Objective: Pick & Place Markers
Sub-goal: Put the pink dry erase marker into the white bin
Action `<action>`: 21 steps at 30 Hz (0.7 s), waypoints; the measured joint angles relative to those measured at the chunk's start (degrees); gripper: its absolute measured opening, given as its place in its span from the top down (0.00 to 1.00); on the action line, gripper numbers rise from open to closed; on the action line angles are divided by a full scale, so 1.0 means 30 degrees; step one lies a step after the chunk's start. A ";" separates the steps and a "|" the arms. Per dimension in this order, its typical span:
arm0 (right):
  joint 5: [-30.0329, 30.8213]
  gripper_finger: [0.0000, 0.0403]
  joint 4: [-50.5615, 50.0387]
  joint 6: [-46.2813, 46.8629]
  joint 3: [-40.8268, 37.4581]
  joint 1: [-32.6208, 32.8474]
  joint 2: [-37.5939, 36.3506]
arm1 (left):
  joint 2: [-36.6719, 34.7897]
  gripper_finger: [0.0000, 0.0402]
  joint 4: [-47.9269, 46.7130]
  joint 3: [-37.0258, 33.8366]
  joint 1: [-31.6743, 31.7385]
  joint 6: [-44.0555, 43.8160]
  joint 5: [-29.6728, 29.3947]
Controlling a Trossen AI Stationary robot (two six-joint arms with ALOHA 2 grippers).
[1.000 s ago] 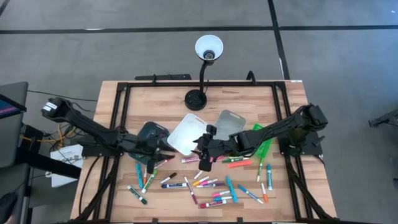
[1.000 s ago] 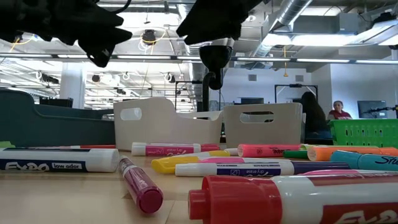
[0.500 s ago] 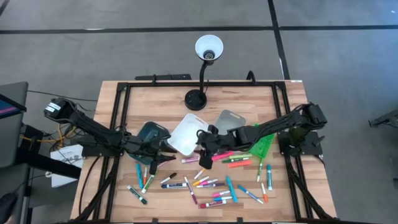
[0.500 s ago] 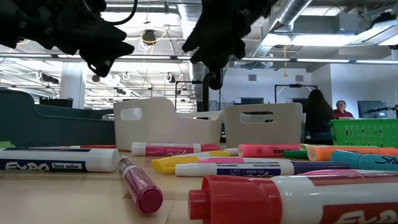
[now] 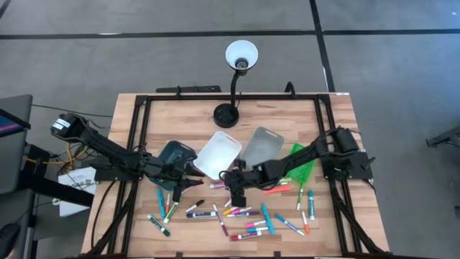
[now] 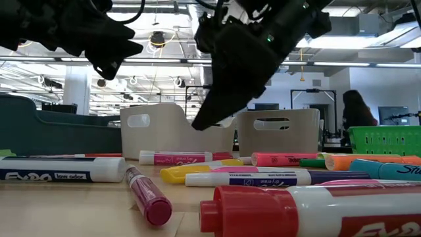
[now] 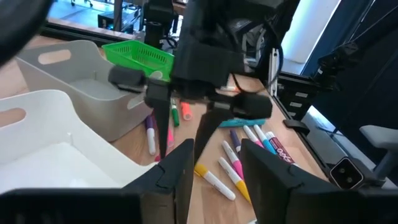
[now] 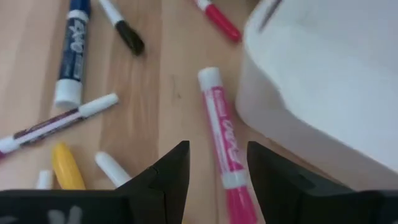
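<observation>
Markers (image 5: 237, 214) too many to count, four bins (image 5: 218, 155)

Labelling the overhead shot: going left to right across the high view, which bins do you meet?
Teal bin → white bin → grey bin → green bin.

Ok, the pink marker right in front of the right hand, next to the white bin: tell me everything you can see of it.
The pink marker is a slim plastic stick with a pink printed barrel and white ends. It lies flat on the wooden table, close beside the white bin; contact cannot be told. The right hand hovers over it, fingers apart, holding nothing. Nothing grips the marker.
</observation>
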 joint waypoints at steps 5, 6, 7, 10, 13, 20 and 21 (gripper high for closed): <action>0.0007 0.65 -0.0118 -0.0384 0.0062 -0.0007 0.0114 | -0.0002 0.68 -0.0004 0.0000 -0.0004 0.0000 -0.0032; 0.0013 0.66 -0.0180 -0.0405 0.0062 -0.0036 0.0114 | -0.0002 0.68 0.0003 0.0000 0.0003 0.0000 -0.0032; 0.0010 0.66 -0.0235 -0.0500 0.0062 -0.0070 0.0114 | -0.0002 0.68 0.0003 0.0000 0.0003 0.0000 -0.0032; 0.0007 0.66 -0.0230 -0.0824 0.0062 -0.0236 0.0114 | -0.0002 0.68 0.0003 0.0000 0.0001 0.0000 -0.0040; 0.0007 0.64 -0.0205 -0.1037 0.0068 -0.0448 0.0232 | -0.0002 0.68 0.0003 0.0000 0.0000 -0.0002 -0.0038; -0.0072 0.57 -0.0313 -0.1725 0.0121 -0.0952 0.0769 | -0.0002 0.68 0.0003 -0.0007 0.0002 -0.0001 -0.0034; -0.0094 0.56 -0.0380 -0.1819 0.0119 -0.0951 0.0782 | -0.0002 0.68 -0.0004 -0.0007 0.0003 -0.0007 -0.0040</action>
